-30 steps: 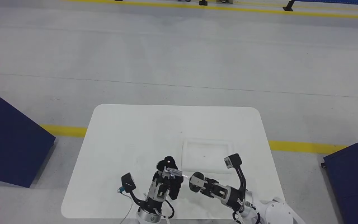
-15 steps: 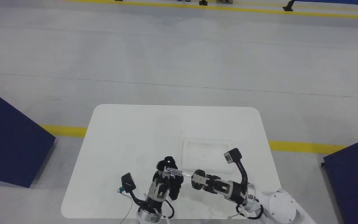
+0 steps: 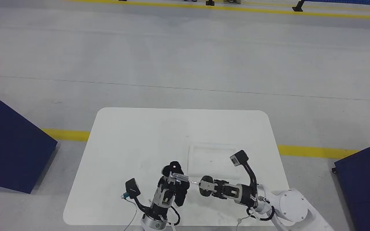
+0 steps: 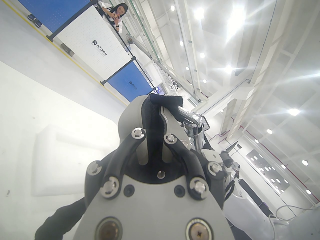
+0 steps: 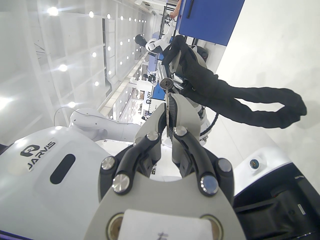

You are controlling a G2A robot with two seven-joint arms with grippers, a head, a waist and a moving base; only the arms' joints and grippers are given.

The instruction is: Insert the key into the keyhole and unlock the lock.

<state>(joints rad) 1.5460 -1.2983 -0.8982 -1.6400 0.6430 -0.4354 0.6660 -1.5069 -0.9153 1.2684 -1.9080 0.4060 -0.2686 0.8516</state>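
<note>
My left gripper (image 3: 174, 175) is shut on a small chrome lock (image 3: 178, 177) and holds it above the table's front edge. In the left wrist view the lock (image 4: 193, 126) sticks out sideways from between the black-padded fingers (image 4: 150, 111). My right gripper (image 3: 203, 185) is shut on a flat metal key (image 3: 193, 181) that points at the lock. The right wrist view has the key (image 5: 166, 91) clamped edge-on in the right gripper (image 5: 168, 106). Its tip meets the lock's round keyhole face (image 5: 166, 83), which is held by the left gripper (image 5: 178, 72).
A shallow white tray (image 3: 214, 156) lies on the white table (image 3: 133, 150) just beyond both grippers, also seen as the tray (image 4: 62, 156) in the left wrist view. Blue barriers stand on the floor at both sides of the table.
The right arm's wrist and forearm have swung a little, bringing the key more in line with the lock. The left arm and lock have stayed still.
</note>
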